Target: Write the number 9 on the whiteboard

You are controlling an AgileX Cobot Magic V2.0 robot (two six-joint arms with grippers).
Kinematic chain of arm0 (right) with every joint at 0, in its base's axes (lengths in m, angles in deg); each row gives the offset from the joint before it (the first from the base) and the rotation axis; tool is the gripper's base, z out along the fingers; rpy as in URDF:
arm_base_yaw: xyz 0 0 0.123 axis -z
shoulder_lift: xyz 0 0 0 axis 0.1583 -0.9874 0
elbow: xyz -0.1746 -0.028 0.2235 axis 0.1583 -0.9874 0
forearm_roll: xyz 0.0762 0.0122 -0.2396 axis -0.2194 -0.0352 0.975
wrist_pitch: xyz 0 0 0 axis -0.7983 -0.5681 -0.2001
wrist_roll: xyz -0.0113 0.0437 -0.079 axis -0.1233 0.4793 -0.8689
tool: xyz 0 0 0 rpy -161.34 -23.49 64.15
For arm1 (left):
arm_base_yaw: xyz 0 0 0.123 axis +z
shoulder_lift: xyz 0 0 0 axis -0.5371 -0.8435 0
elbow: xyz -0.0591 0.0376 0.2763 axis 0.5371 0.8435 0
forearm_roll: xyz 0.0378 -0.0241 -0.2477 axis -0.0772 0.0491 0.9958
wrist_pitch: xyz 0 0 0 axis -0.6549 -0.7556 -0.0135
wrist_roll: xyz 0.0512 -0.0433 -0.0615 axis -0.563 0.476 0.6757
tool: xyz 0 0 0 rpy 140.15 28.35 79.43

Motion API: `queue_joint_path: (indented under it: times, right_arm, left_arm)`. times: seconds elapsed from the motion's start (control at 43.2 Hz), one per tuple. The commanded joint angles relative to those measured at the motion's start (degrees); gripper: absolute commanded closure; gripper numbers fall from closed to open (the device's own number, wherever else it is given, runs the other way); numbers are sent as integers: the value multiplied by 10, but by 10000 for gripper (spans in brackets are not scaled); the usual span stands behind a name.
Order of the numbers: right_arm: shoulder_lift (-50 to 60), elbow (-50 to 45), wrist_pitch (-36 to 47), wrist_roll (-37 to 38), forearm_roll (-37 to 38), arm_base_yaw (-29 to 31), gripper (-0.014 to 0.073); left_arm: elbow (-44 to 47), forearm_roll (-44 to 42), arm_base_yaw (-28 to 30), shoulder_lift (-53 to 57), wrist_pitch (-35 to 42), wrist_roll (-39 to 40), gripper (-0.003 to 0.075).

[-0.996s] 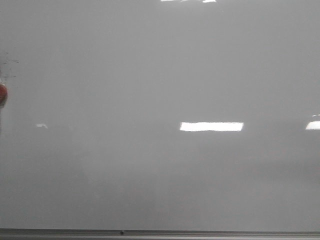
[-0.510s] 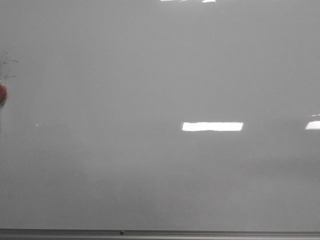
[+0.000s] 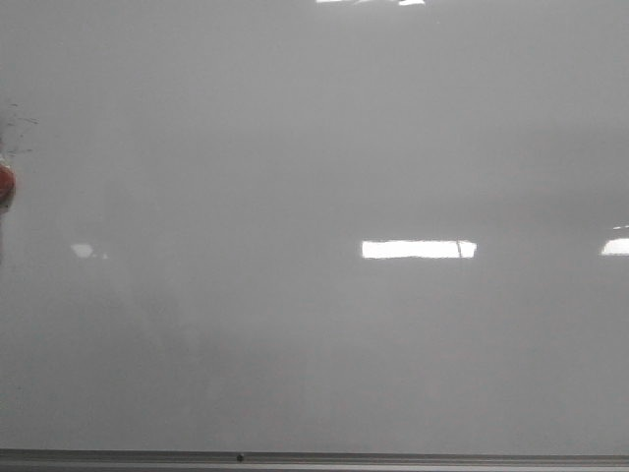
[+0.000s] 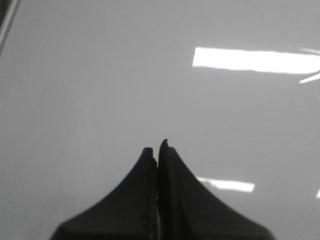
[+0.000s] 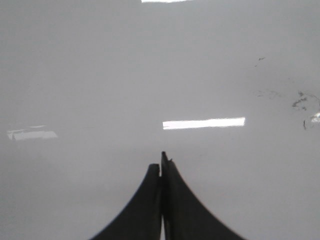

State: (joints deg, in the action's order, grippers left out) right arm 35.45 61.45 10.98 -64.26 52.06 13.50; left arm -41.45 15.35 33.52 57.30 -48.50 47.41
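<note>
The whiteboard (image 3: pixel 295 177) is a glossy pale grey board that fills the front view, with a thin grey frame strip (image 3: pixel 393 458) along its near edge. No number 9 shows on it in any view. Neither gripper shows in the front view. In the left wrist view my left gripper (image 4: pixel 157 148) is shut with nothing between its black fingers, over the bare whiteboard (image 4: pixel 90 75). In the right wrist view my right gripper (image 5: pixel 161 161) is shut and empty over the whiteboard (image 5: pixel 100 75). No marker is in view.
A small red object (image 3: pixel 5 183) sits at the board's left edge, with faint dark smudges (image 3: pixel 15 123) above it. Faint dark smudges (image 5: pixel 300 102) also show in the right wrist view. Bright rectangular light reflections (image 3: pixel 418 249) lie on the board.
Only the light reflections on the board have shifted slightly. No arm has come into the front view.
</note>
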Motion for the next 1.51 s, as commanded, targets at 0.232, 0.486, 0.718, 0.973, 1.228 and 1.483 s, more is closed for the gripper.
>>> queue_joint_path:
  times: [0.232,0.486,0.718,0.973,1.228,1.483]
  right_arm:
    - [-114,70,3,-2,-3,3,559]
    - [-114,70,8,-2,-3,3,83]
    - [-114,70,5,-2,-3,3,34]
    - [-114,70,6,-2,-3,3,34]
    - [-114,70,6,-2,-3,1,34]
    - [-114,70,6,-2,-3,1,34]
  left_arm:
    - [-54,-2,-1,-107,0,4,673]
    - [-53,-2,-1,-107,-7,4,145]
    - [-53,11,-19,-156,-32,1,90]
    - [-57,46,-96,-352,-16,1,90]
    - [-73,52,-122,-564,153,1,90]
    - [-124,52,-120,-707,236,1,90]
